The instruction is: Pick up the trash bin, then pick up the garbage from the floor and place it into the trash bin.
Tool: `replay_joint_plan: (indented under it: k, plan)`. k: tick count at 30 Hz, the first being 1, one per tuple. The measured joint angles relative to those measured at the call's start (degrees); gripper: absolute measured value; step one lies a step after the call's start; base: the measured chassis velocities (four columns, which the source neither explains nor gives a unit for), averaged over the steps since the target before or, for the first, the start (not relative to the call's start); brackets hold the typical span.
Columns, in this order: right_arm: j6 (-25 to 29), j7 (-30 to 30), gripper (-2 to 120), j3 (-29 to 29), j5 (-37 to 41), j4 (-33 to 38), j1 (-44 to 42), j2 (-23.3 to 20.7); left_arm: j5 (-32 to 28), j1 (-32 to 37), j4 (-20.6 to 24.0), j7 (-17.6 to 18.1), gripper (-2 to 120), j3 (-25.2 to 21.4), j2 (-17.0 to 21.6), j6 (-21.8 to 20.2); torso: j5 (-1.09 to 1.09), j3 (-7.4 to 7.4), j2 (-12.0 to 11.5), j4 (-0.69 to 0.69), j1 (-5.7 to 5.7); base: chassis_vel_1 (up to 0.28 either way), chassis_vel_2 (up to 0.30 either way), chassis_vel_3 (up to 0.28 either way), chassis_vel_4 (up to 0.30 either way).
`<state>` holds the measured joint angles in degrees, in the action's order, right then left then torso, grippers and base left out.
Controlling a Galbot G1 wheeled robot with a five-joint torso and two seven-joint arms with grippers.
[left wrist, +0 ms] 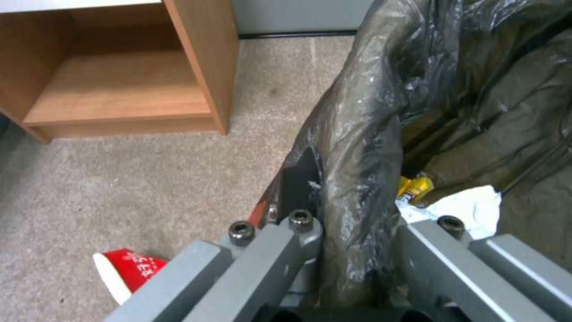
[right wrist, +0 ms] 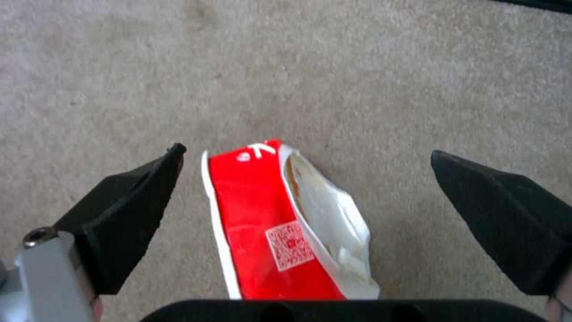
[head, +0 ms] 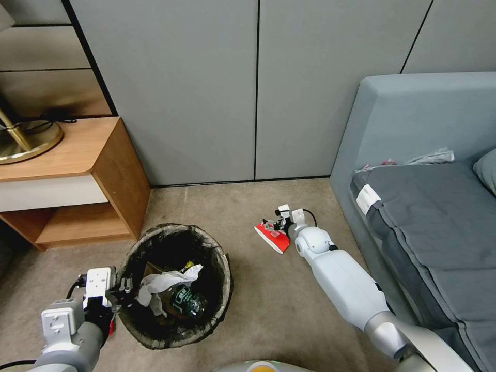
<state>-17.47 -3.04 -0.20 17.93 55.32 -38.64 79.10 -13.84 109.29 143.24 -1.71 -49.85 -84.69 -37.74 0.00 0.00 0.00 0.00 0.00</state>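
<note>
Two grippers share the job: the left gripper (left wrist: 351, 250) clamps the trash bin (head: 175, 287) rim, keeping it ready. With jaws apart, the right gripper (right wrist: 304, 197) straddles a flattened red cup (right wrist: 268, 223) on the floor (head: 268, 305), lined up to pinch it.

Even, soft indoor light, faint shadows on the carpet (head: 268, 310), blurry wrist views, wide-angle bowing at edges

Nothing really readable here. The flattened red cup (right wrist: 274, 223) between my right fingers carries a white QR code square and a small white mark near its top, neither legible. Second red cup (left wrist: 128, 268) beside my left gripper has white characters I can't make out; the bottle's green label (head: 185, 299) is unreadable too.
</note>
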Motion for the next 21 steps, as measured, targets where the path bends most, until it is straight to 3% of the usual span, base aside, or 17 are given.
replay_joint_plan:
  k: [21]
  plan:
    - [4.87, -1.35, 100, 0.69, -6.49, -11.26, 2.03, 3.34, 0.84, -0.09, 0.0, -0.13, 0, 0.7, -0.08, -0.01, 0.0, 0.0, 0.0, 0.0, 0.0, 0.0, 0.0, 0.0, 0.0]
